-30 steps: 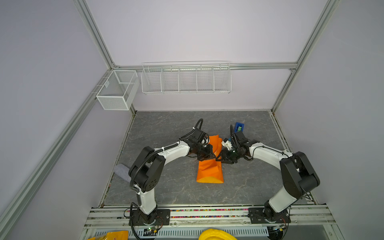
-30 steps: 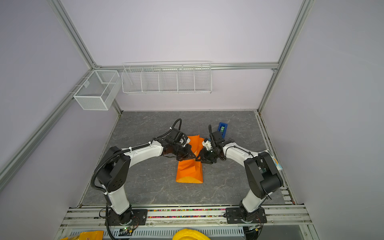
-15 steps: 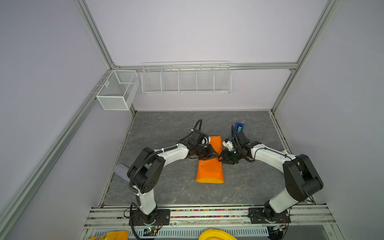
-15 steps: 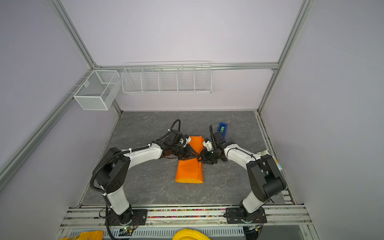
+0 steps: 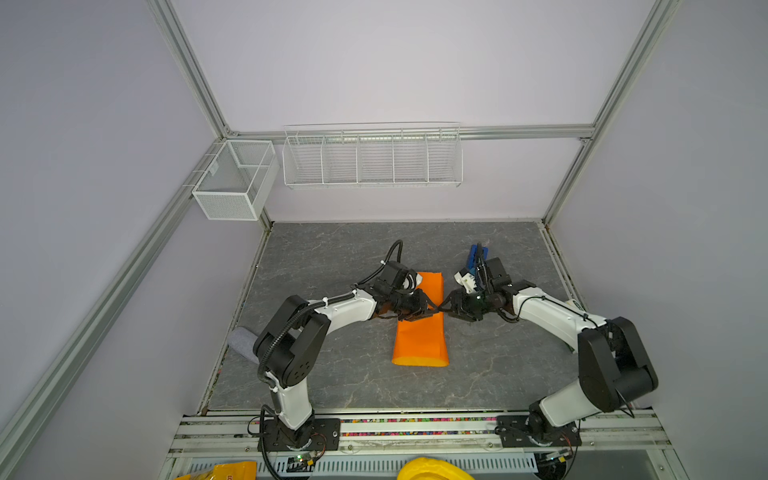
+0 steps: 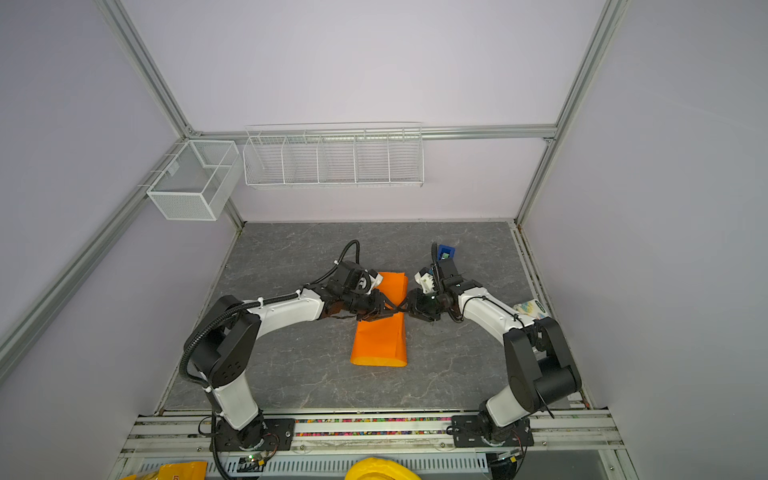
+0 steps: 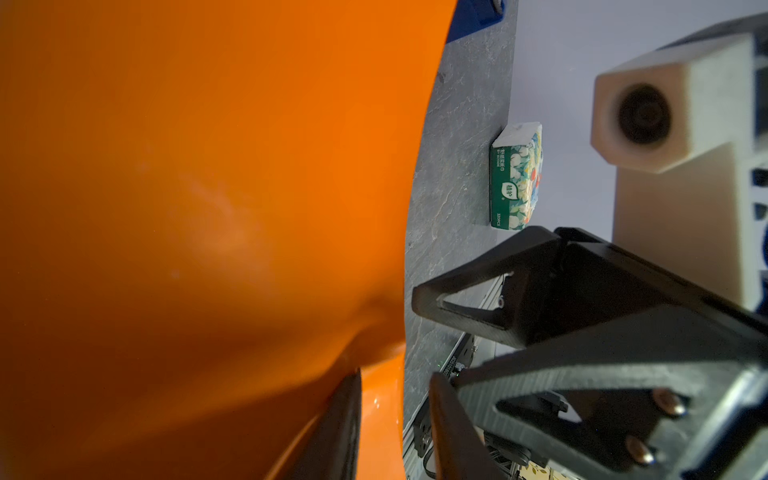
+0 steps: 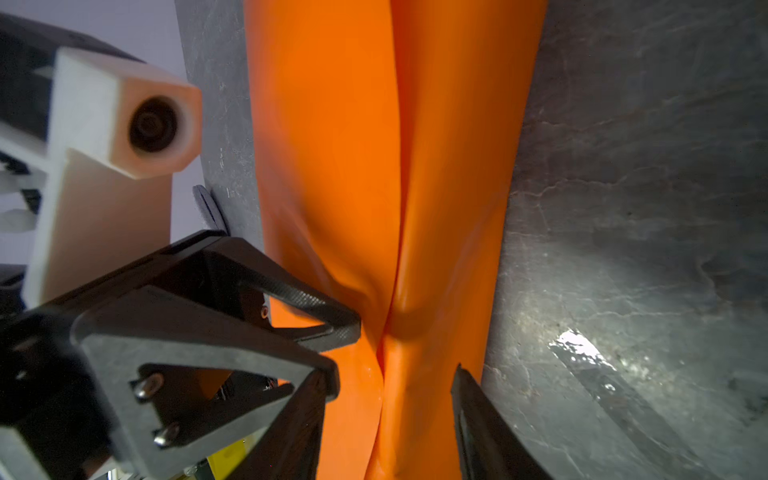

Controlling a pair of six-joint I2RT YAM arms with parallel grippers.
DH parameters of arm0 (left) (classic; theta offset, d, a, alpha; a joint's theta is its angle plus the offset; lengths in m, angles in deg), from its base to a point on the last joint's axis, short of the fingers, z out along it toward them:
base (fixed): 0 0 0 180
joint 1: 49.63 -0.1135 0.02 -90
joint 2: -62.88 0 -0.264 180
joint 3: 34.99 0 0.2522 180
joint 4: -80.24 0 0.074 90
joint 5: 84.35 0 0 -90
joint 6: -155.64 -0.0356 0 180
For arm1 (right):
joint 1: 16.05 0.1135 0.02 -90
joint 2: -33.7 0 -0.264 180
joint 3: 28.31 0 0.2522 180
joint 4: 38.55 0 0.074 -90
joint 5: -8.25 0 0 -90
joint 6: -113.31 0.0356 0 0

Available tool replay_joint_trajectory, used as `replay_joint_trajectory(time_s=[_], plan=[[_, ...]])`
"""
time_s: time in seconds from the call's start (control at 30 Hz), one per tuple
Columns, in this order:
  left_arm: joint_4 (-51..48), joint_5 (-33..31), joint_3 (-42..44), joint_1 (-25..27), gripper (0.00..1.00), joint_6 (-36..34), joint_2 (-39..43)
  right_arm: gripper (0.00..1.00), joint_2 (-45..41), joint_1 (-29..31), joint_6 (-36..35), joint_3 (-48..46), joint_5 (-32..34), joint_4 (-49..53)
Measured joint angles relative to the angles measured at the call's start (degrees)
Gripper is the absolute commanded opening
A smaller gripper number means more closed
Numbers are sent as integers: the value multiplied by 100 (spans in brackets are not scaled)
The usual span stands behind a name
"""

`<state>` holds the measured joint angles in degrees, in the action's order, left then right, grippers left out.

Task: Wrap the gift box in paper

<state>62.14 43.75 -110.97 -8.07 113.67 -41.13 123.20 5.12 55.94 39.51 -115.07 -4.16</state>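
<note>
The orange paper [image 5: 419, 336] [image 6: 380, 340] lies folded over into a long bundle mid-table, and one flap overlaps the other along a seam [image 8: 395, 249]. The gift box is hidden under it. My left gripper [image 5: 432, 309] [image 7: 395, 428] is open at the bundle's middle, with the paper's edge [image 7: 380, 415] loose between its jaws. My right gripper [image 5: 446, 305] [image 8: 386, 424] faces it tip to tip. It is open wider and straddles the seam. Each wrist view shows the opposite gripper's fingers [image 7: 457, 307] [image 8: 324, 324].
A blue tape dispenser [image 5: 473, 255] [image 6: 445, 252] stands behind the right wrist. A patterned white packet [image 6: 530, 308] [image 7: 517, 174] lies at the table's right edge. A grey roll [image 5: 243, 343] rests at the left edge. Wire baskets [image 5: 370, 158] hang on the back wall.
The left jaws have gone from shut to apart, loosening their hold on the paper. The right jaws have widened a little. Both arms stay near the bundle's middle.
</note>
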Motion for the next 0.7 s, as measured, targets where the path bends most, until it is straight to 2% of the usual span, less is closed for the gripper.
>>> replay_joint_trajectory(time_s=[0.3,0.5,0.7], plan=[[42,-7,24,0,29,24,17,40,763,2,61,153,-229,-404],[-299,-109,-166,24,30,-9,24,32,772,2,-11,195,-256,-374],[-1683,-824,-702,33,47,-474,271,32,772,2,-13,195,-258,-378]])
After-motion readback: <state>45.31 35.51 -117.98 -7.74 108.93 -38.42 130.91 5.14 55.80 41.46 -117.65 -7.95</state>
